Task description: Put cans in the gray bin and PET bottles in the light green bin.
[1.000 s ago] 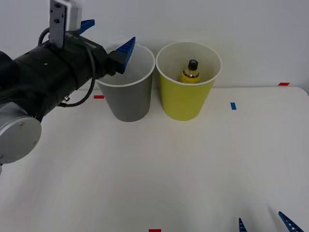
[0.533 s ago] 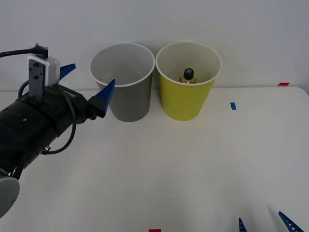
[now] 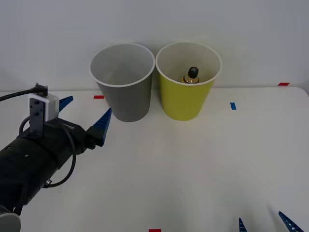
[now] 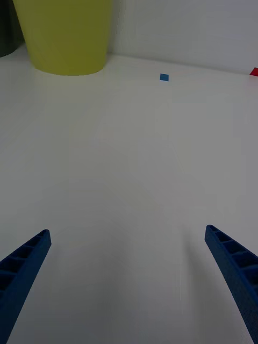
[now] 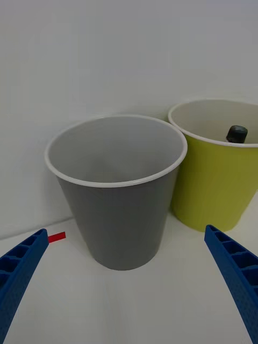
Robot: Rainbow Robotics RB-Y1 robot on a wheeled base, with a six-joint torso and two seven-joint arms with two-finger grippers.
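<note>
Left claw lower and nearer than before, fingers apart, over white table below pale wall.

Bright, even, diffuse light; soft faint shadows on table; no glare; sharp focus

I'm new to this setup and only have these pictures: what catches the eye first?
Two tall bins stand side by side at the table's far edge: the gray bin on the left, the light green bin on the right with a black-capped PET bottle inside. The left gripper hovers open in front of the gray bin, holding nothing.
</note>
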